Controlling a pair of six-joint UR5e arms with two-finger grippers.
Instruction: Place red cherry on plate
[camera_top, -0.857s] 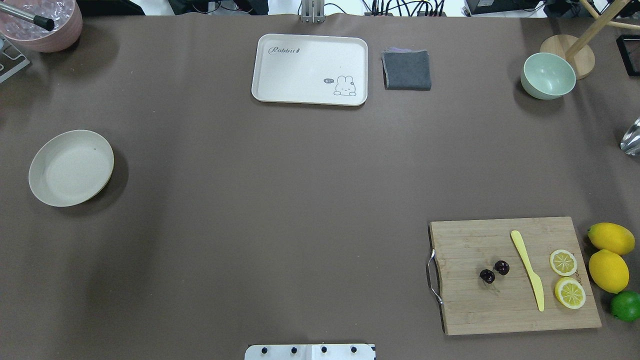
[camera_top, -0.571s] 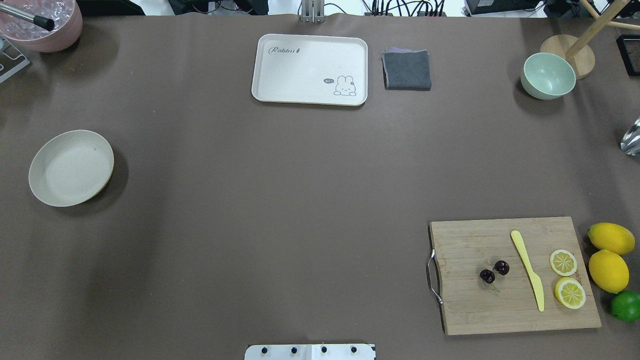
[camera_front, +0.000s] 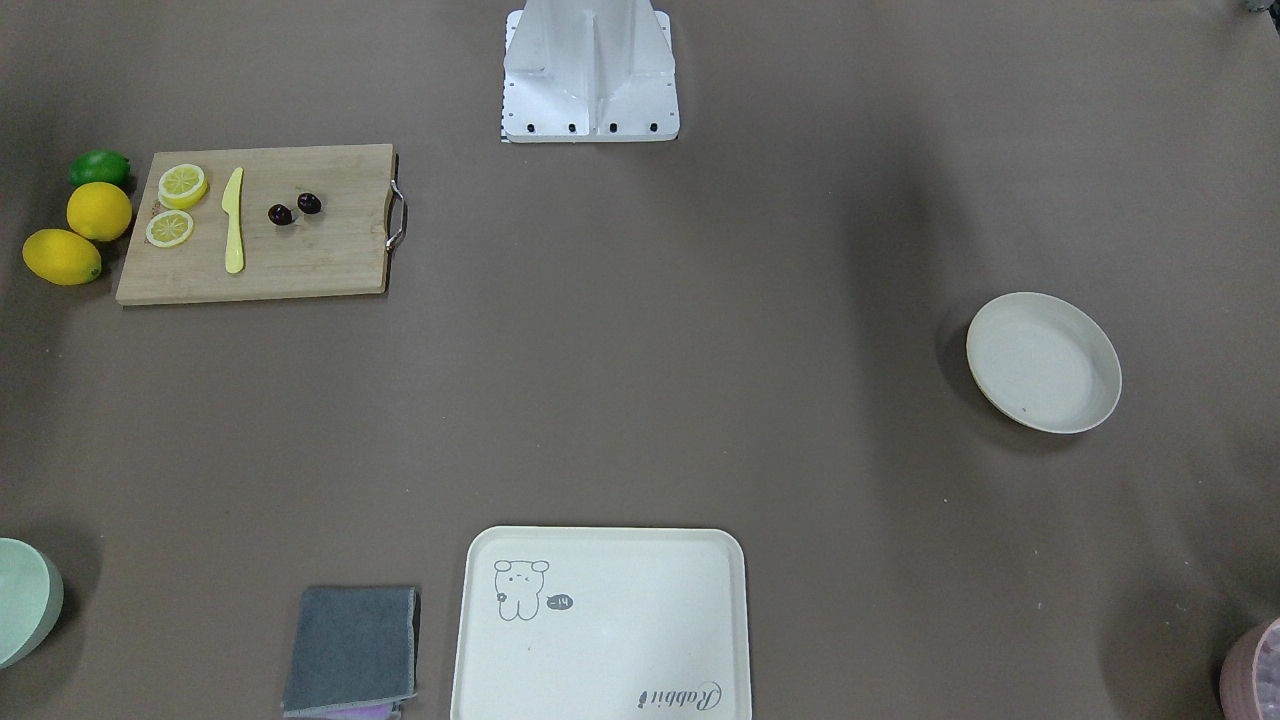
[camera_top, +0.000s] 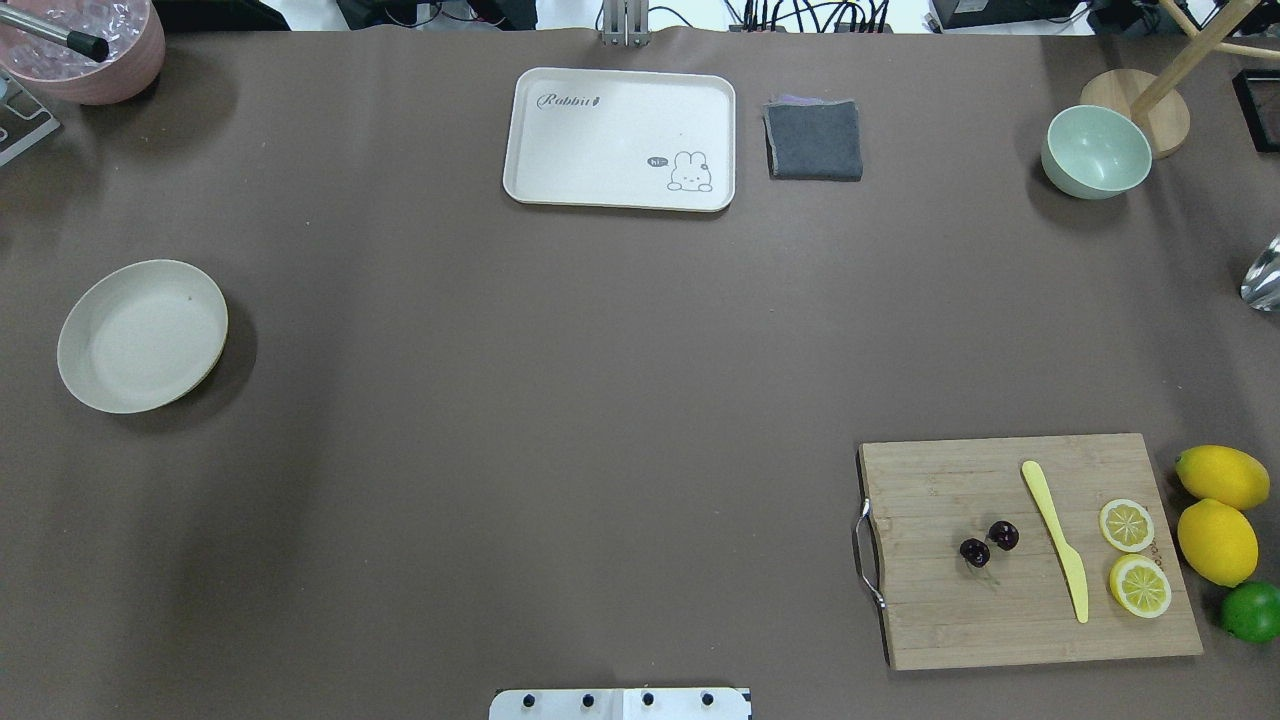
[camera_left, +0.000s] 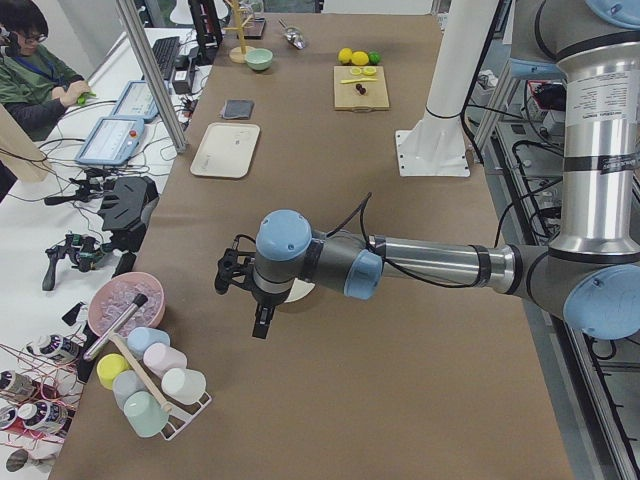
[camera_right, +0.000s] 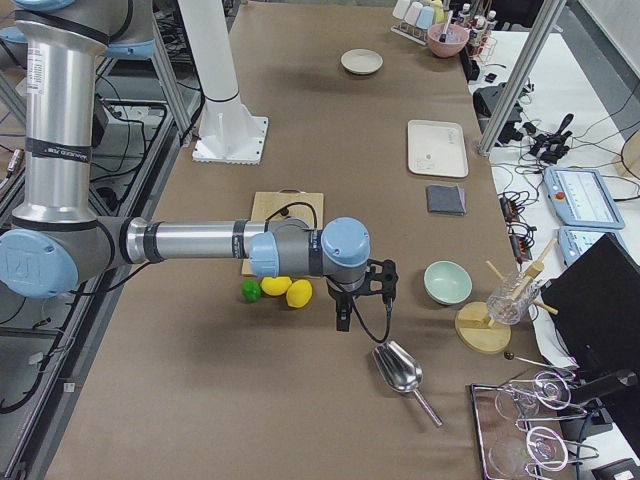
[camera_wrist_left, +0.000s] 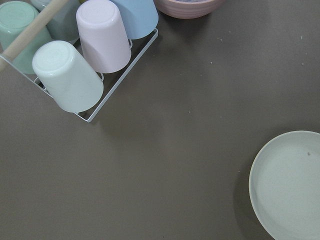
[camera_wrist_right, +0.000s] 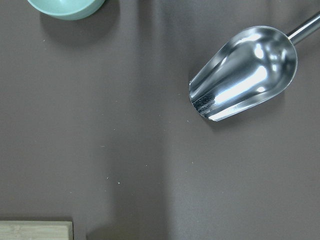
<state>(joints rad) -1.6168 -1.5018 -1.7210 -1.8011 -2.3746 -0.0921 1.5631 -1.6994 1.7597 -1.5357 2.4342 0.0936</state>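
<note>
The red cherry (camera_top: 988, 543), a pair of dark glossy fruits, lies on the wooden cutting board (camera_top: 1000, 620) at the near right; it also shows in the front view (camera_front: 294, 209). The empty cream plate (camera_top: 142, 336) sits far off at the table's left side and appears at the lower right of the left wrist view (camera_wrist_left: 290, 185). My left gripper (camera_left: 258, 322) hangs above the table beside the plate. My right gripper (camera_right: 343, 316) hovers past the lemons, near the scoop. Neither shows in the overhead or wrist views, but both are open.
On the board lie a yellow knife (camera_top: 1056, 541) and two lemon slices (camera_top: 1127, 525); lemons (camera_top: 1217, 541) and a lime (camera_top: 1251, 611) sit beside it. A rabbit tray (camera_top: 620, 138), grey cloth (camera_top: 814, 139) and mint bowl (camera_top: 1096, 151) stand at the back. A metal scoop (camera_wrist_right: 242, 75) and cup rack (camera_wrist_left: 80, 60) flank the table ends.
</note>
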